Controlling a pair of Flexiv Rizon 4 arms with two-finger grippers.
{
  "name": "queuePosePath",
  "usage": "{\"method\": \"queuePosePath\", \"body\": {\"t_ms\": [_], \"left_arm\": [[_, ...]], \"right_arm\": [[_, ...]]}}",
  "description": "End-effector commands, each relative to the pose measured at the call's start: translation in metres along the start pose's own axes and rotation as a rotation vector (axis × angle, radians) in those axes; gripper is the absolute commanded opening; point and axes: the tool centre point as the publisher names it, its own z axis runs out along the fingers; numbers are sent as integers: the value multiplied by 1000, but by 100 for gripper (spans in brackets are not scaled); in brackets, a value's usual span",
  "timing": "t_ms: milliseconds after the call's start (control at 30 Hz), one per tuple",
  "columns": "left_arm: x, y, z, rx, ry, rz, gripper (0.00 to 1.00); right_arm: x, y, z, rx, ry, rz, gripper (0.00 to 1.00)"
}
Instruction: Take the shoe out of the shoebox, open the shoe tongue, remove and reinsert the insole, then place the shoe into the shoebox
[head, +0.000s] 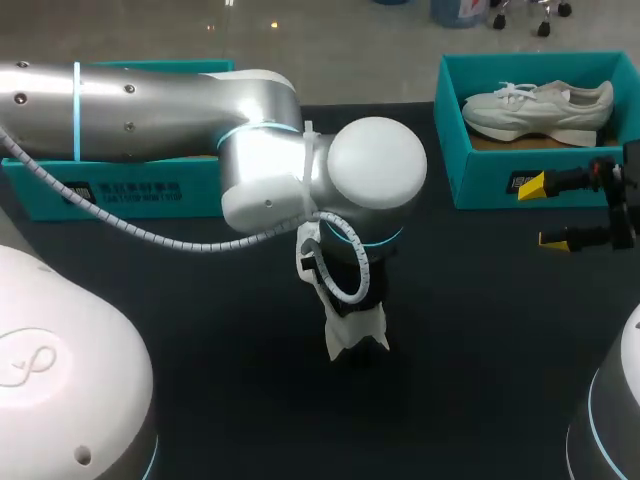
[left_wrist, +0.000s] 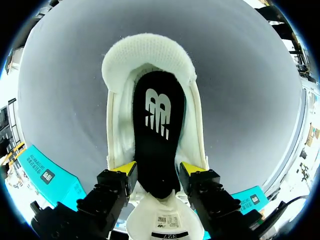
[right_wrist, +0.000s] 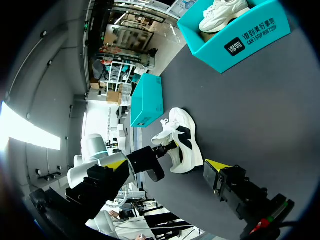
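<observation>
From the head view, my left arm (head: 150, 100) crosses in from nine o'clock and ends over the middle of the dark table (head: 480, 330). It hides nearly all of the shoe (head: 357, 335), of which only a white end shows at six o'clock below the wrist and a strip along the wrist's left side. At two o'clock stands an open teal shoebox (head: 480, 180) with a second white shoe (head: 540, 105) lying on its side inside. At ten o'clock a second teal box (head: 110, 195) sits behind the arm, its inside hidden. The right gripper (head: 545, 213) hangs released at three o'clock, just in front of the shoebox. The left wrist view shows what the arm covers. The left gripper (left_wrist: 157, 170) is right at the shoe's mouth, and the black insole (left_wrist: 157, 125) lies inside, running toward twelve o'clock up to the padded heel collar (left_wrist: 148, 52). The tongue (left_wrist: 160, 220) is folded back under the gripper. Whether this pincer grasps anything, I cannot tell. The right wrist view shows the shoe whole on the table, ahead of the spread right gripper and well apart from it. The left gripper is on the shoe, and the shoebox stands far beyond at one o'clock.
</observation>
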Motion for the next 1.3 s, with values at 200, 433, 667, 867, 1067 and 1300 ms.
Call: {"method": "queuePosePath", "body": {"t_ms": [200,433,667,867,1067,1300], "left_arm": [[13,1,-14,-16,-4,-6,100],[17,9,-17,-14,5,-16,100],[16,25,-23,-16,2,-24,100],[14,35,-24,-24,14,-30,100],[17,49,-38,-49,1,-43,100],[26,83,-59,-119,-1,-86,100]], "right_arm": [[0,0,0,0,-4,1,100],[0,0,0,0,-4,1,100],[0,0,0,0,-4,1,100],[0,0,0,0,-4,1,100],[0,0,0,0,-4,1,100],[0,0,0,0,-4,1,100]]}}
